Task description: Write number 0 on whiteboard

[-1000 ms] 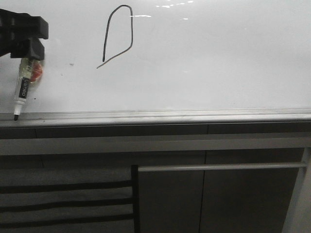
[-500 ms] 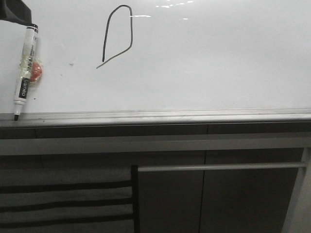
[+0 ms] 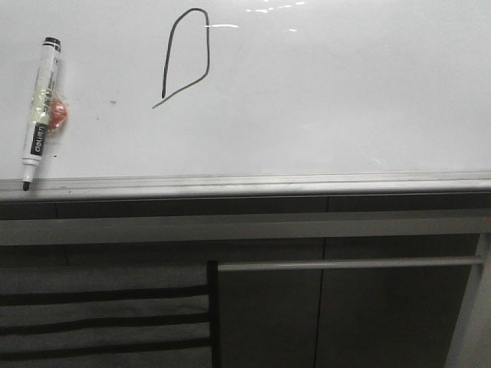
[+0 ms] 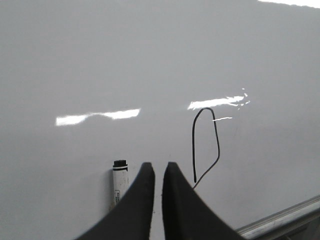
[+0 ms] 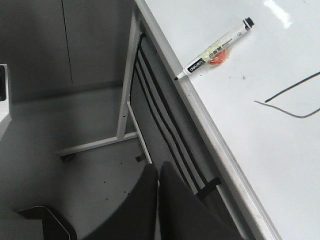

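**Marker lying free on board, zero drawn, both grippers empty**

Front view, left to right: marker lies on the whiteboard at far left, uncapped tip down, touching the grey ledge, tilted slightly. Orange blob sits just beside the marker barrel. Tiny dark speck sits between marker and drawing. The number 0 is right of that, upper part of the board: tall narrow loop, rounded top, pointed tail at lower left. The loop does not quite close where the tail crosses. Glare streaks sit right of the loop top. Below the ledge are the stand's frame and dark tiled floor, and a grey surface with black stripes at lower left. No arm shows in this view.

Left wrist view: left gripper is off the board, fingers nearly together, only a thin gap, holding nothing. The marker shows just beside one finger, the number 0 near the other; neither is touched.

Right wrist view: right gripper has fingers pressed together, empty, hanging off the board edge over the floor, well apart from marker and the loop's tail.
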Controlling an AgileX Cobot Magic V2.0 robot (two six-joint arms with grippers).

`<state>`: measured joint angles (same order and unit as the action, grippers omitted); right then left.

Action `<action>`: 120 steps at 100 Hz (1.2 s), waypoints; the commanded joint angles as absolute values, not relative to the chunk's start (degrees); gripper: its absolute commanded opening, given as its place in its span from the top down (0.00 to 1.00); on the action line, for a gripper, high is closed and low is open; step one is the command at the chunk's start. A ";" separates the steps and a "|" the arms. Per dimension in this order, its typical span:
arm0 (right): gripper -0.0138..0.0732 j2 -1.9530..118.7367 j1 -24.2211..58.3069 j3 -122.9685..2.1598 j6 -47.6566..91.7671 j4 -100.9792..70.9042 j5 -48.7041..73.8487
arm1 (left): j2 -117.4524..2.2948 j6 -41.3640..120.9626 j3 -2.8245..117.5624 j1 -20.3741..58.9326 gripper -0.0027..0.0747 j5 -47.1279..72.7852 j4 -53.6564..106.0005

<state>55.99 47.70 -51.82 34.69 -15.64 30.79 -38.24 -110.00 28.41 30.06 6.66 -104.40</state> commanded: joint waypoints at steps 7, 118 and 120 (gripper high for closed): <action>0.92 48.71 47.24 -45.17 34.54 -15.68 18.20 | -30.56 -105.77 26.32 30.09 0.99 6.13 -107.03; 0.92 29.62 47.24 -19.87 34.54 -16.69 5.92 | -11.62 -101.91 16.79 30.09 0.99 -3.02 -106.94; 0.92 29.62 47.24 -19.87 34.54 -16.69 5.92 | -11.62 -101.65 16.68 30.09 0.99 -2.49 -106.94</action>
